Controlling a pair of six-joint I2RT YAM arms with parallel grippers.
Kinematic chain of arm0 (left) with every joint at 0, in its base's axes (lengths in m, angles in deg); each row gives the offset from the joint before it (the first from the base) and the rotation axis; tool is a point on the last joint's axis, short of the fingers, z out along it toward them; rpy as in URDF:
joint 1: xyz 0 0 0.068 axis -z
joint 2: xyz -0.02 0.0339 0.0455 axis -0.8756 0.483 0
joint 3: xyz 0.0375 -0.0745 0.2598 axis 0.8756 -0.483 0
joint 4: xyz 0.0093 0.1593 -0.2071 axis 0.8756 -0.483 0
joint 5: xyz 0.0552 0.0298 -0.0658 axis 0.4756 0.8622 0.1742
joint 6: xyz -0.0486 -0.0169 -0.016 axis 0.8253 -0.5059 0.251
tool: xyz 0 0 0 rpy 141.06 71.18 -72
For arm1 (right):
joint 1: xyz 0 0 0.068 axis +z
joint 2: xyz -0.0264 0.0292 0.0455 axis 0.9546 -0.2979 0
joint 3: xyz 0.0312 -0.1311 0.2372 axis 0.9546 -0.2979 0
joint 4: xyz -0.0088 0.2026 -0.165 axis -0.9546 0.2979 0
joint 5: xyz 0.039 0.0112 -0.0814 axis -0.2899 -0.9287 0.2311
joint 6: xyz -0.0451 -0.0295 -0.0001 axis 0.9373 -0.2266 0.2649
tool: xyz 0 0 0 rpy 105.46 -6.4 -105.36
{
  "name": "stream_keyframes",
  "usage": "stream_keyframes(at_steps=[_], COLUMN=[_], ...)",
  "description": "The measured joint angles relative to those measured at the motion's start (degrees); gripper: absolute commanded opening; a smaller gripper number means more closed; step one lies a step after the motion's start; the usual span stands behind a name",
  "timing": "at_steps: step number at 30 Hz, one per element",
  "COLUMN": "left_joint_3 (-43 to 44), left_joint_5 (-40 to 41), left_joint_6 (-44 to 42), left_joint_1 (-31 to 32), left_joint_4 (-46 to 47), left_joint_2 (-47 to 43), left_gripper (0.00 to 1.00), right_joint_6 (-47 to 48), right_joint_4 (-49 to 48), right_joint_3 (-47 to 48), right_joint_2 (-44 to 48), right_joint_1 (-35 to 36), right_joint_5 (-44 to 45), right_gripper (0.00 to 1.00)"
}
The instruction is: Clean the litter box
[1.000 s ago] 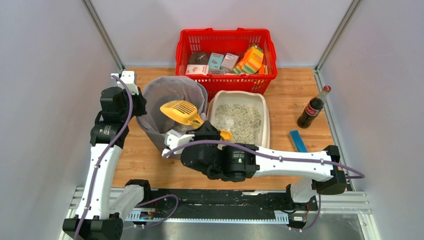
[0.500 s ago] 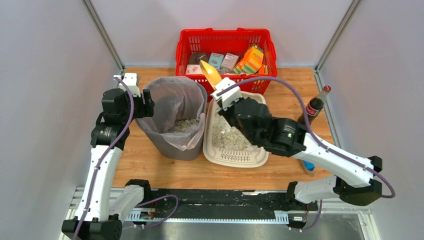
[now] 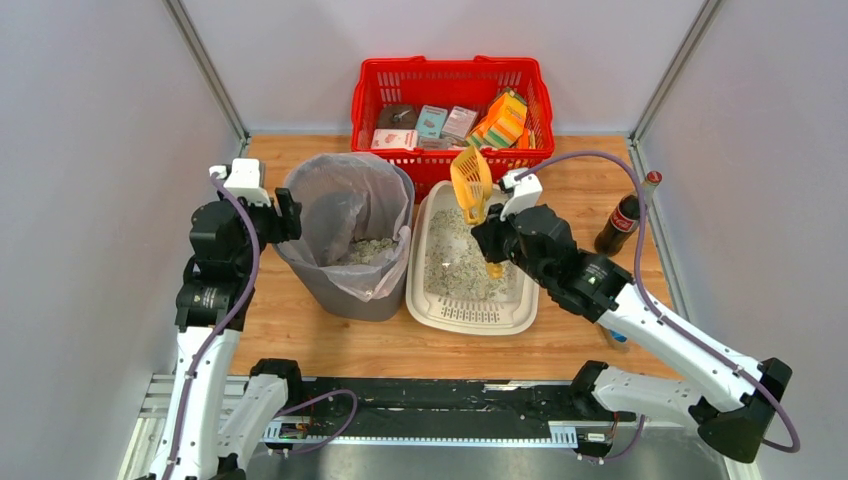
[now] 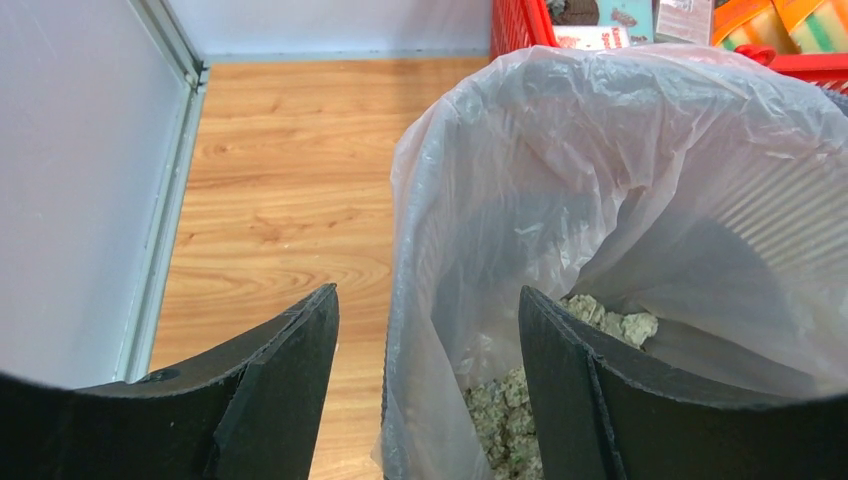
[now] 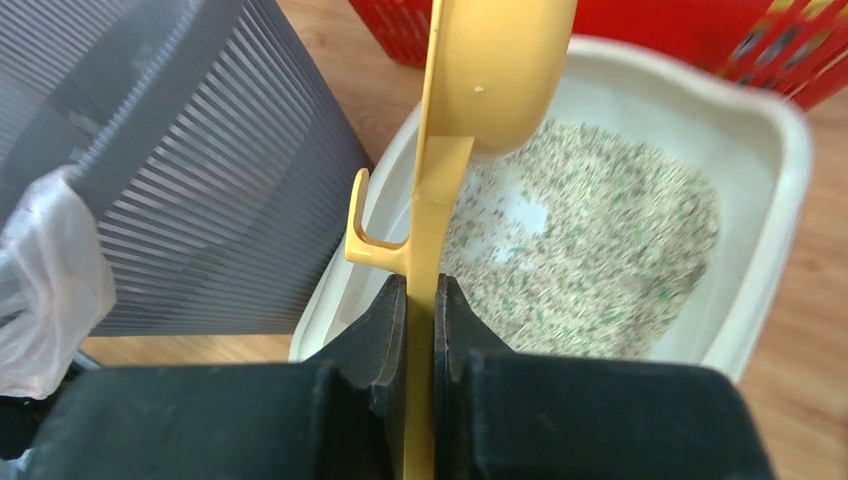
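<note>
Over the far end of the litter box (image 3: 470, 312), close to the red basket (image 3: 448, 68), the right claw (image 3: 497, 240) is pinched tight on the handle of a yellow scoop (image 3: 470, 180), with the slotted head tipped up above it. From where I stand the box sits in the middle of the bench (image 3: 300, 330), straight beneath that claw. Its long side runs from the arms' edge towards the basket, with the slotted grate at the near end and grey-white granules filling the rest. The right wrist view agrees: the handle is gripped edge-on, the head is high, and there is a bare patch in the granules below. The right arm is plainly the nearer one. The left stands off on the other side of the grey bin (image 3: 325, 285), which is just beside the box's left rim. The left claw (image 4: 425, 335) is wide and holds nothing, with the bin's bagged rim between its fingers; some granules lie in the bag (image 4: 640, 160). To my eye the coming move is a release: the scoop has to be left standing head-up in the box, and the granules lie below it and slightly nearer the arms
</note>
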Motion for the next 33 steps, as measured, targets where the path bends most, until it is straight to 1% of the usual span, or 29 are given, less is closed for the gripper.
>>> stream_keyframes(at_steps=[8, 13, 17, 20, 22, 25, 33], left_joint_3=[-1.62, -1.66, -1.66, -1.66, -1.66, -1.66, -1.66], left_joint_5=[-0.07, 0.63, 1.07, 1.25, 1.29, 1.44, 1.49], left_joint_6=[0.09, 0.09, 0.09, -0.02, -0.11, -0.13, -0.13], left_joint_1=[0.02, 0.02, 0.02, 0.02, 0.02, 0.02, 0.28], left_joint_4=[2.54, 2.49, 2.45, 2.43, 2.43, 2.43, 2.43], left_joint_2=[-1.33, -1.14, -0.87, -0.70, -0.70, -0.72, -0.72], left_gripper=[0.73, 0.74, 0.74, 0.73, 0.74, 0.74, 0.74], right_joint_6=[-14.21, -22.27, -26.53, -29.03, -30.51, -32.09, -32.79], right_joint_4=[-9.92, -13.55, -16.79, -21.11, -24.41, -27.69, -32.44], right_joint_3=[-14.58, -23.19, -26.18, -27.36, -27.76, -29.05, -28.50], right_joint_2=[2.45, 6.45, 8.31, 5.81, 1.70, -2.10, -8.90], right_joint_1=[-4.44, -5.46, -6.58, -6.86, -6.86, -6.86, -6.84], right_joint_5=[-4.94, -4.70, -3.58, -3.48, -4.02, -5.18, -4.66], right_gripper=[0.00, 0.00, 0.00, 0.00, 0.00, 0.00, 0.00])
